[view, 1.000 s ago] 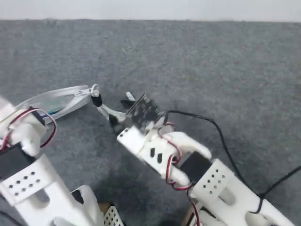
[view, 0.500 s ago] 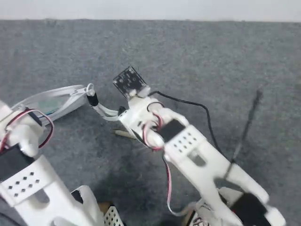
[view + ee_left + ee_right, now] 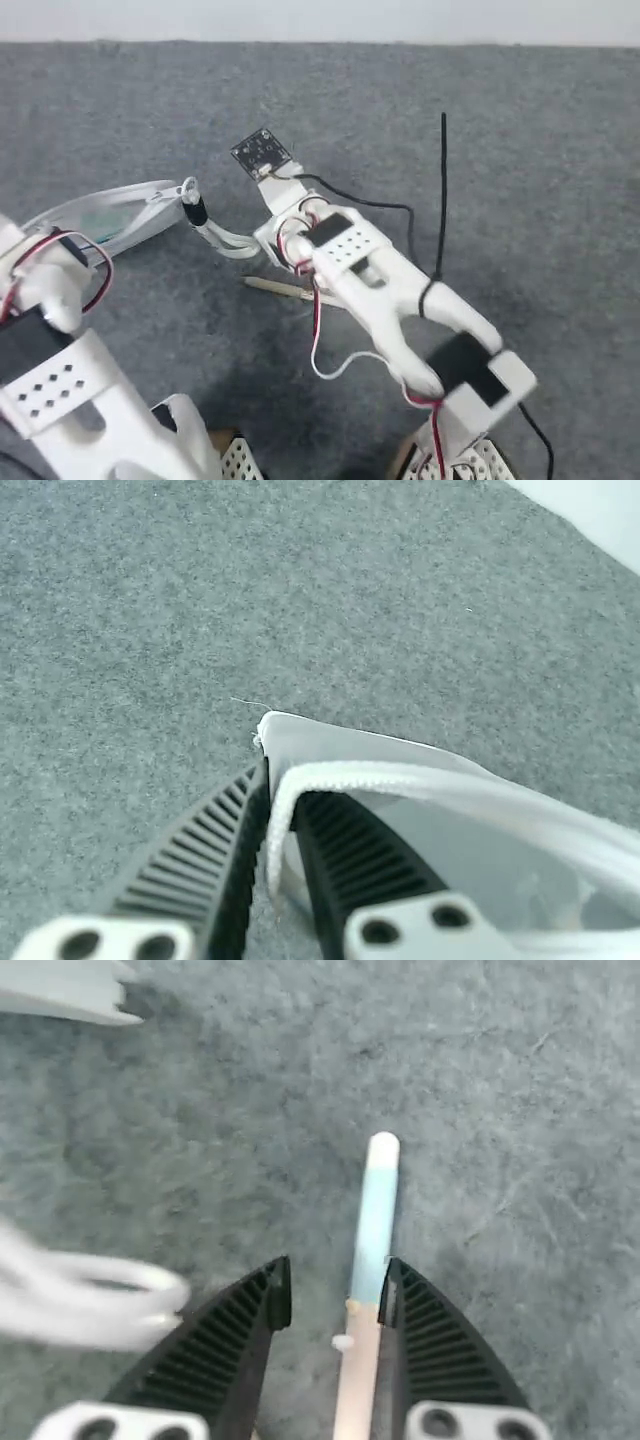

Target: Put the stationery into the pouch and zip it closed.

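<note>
Swinging in: the right arm has come across within the last second; the right gripper now hangs low over the pencil, jaws spread, with the shaft lying between them.
Hold: the left gripper is pinching the rim of the clear pouch.
Meaning: the pencil is not yet grasped and is still outside the pouch; a pickup looks likely next.
Surface: grey carpet.
Room: a pale wall beyond the carpet.
</note>
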`<state>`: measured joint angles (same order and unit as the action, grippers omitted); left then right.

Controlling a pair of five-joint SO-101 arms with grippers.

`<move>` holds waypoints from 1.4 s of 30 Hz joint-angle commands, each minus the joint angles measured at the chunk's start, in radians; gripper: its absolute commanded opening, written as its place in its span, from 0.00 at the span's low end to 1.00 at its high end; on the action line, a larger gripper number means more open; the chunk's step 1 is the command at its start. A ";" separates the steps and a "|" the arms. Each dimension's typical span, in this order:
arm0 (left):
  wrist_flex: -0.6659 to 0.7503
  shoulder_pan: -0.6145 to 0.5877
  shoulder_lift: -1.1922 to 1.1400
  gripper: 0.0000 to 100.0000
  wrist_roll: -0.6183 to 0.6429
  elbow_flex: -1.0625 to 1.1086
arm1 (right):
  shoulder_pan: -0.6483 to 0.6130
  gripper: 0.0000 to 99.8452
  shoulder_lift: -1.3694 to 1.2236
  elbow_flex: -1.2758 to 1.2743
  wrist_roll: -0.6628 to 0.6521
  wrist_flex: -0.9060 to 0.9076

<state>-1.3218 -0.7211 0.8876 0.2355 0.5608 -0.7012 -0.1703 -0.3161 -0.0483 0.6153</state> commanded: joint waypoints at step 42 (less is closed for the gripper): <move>0.054 0.006 -0.003 0.01 0.017 -0.019 | 0.107 0.01 -0.236 0.488 -0.129 0.446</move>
<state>-1.3188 -0.7211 0.8876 0.2355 0.5608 -0.6153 -0.5094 0.1396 -0.1695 1.0434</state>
